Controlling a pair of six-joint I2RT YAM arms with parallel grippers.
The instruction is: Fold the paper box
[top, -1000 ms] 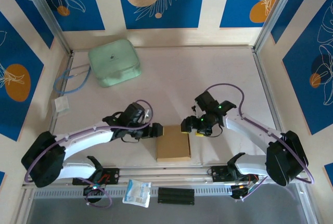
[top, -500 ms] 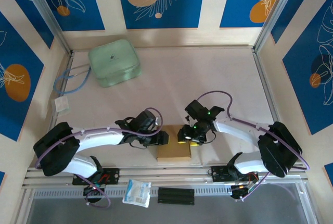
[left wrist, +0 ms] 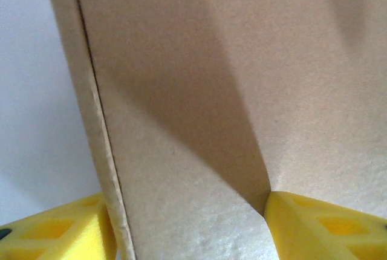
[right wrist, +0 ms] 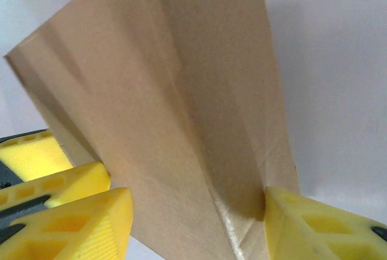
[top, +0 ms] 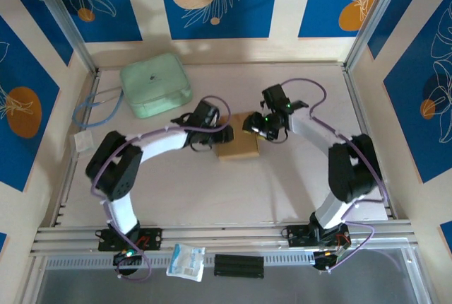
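Pale table [top: 212, 191] | paper box [top: 238, 147] mid-table | left fingers [left wrist: 54, 236] clamped on its left side | right fingers [right wrist: 314, 224] clamped on its right side

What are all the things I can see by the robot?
paper box: 1, brown, mid-table, between both grippers
pouch: 1, mint green, far left corner
cable: 1, blue-grey, looped left of the pouch
small card: 1, white, left edge
packet: 1, white, near edge
black strip: 1, black, right of the packet
table: 1, pale, under everything
left gripper: 1, yellow pads, shut on the paper box's left side
right gripper: 1, yellow pads, shut on its right side
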